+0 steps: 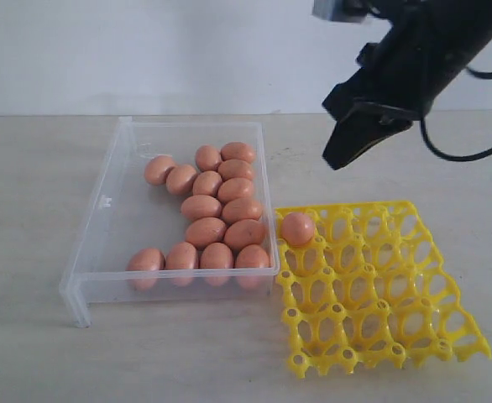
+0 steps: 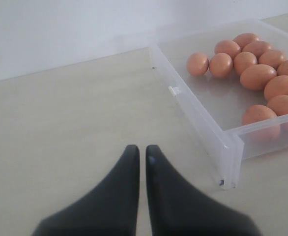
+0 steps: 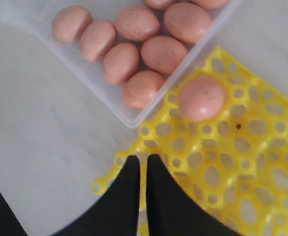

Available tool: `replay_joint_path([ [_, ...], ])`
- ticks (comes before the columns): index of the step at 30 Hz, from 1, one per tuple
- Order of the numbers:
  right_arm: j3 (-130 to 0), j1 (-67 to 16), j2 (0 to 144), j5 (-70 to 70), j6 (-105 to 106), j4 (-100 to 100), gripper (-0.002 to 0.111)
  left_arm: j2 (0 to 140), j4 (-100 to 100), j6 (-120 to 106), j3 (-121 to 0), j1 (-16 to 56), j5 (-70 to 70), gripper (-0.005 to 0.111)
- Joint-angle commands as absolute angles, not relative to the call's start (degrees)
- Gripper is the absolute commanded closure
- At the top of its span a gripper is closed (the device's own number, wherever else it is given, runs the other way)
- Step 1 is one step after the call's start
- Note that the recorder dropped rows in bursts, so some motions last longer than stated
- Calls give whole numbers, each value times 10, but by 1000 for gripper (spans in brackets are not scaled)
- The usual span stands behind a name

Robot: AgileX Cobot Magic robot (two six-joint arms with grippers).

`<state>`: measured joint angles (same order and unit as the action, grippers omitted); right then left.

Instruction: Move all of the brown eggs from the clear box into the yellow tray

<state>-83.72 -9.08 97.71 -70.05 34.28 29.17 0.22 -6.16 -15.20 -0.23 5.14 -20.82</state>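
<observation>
Exterior view: we see our right jaws clenched and empty above the far edge of the yellow tray (image 1: 355, 207). The brown eggs (image 1: 215, 210) lie to their left in the clear box (image 1: 137, 218), long axes mostly crosswise. The left jaws, also clenched, hover beside it.

Pale, matte beige table (image 1: 28, 353) with a faint grain, meeting a plain white wall (image 1: 145, 50) along its far edge. Soft, even light; only weak, diffuse shadows fall on the surface.
</observation>
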Motion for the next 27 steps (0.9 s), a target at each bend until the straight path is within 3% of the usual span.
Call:
replay_joint_path([
  [1, -871, -129, 1025, -700, 494, 384, 106, 0, -62, -146, 0, 49, -206, 103],
  [5, -873, -197, 1044, -626, 624, 368, 82, 0, -62, -146, 0, 49, -206, 103],
  [6, -873, -217, 1054, -573, 619, 357, 72, 0, -62, -146, 0, 49, -206, 103],
  [9, -873, -255, 1081, -453, 489, 342, 57, 0, -62, -146, 0, 49, -206, 103],
  [22, -873, -309, 1174, -409, 504, 132, 57, 0, -62, -146, 0, 49, -206, 103],
  [27, -873, -309, 1175, -407, 642, 97, 57, 0, -62, -146, 0, 49, -206, 103],
])
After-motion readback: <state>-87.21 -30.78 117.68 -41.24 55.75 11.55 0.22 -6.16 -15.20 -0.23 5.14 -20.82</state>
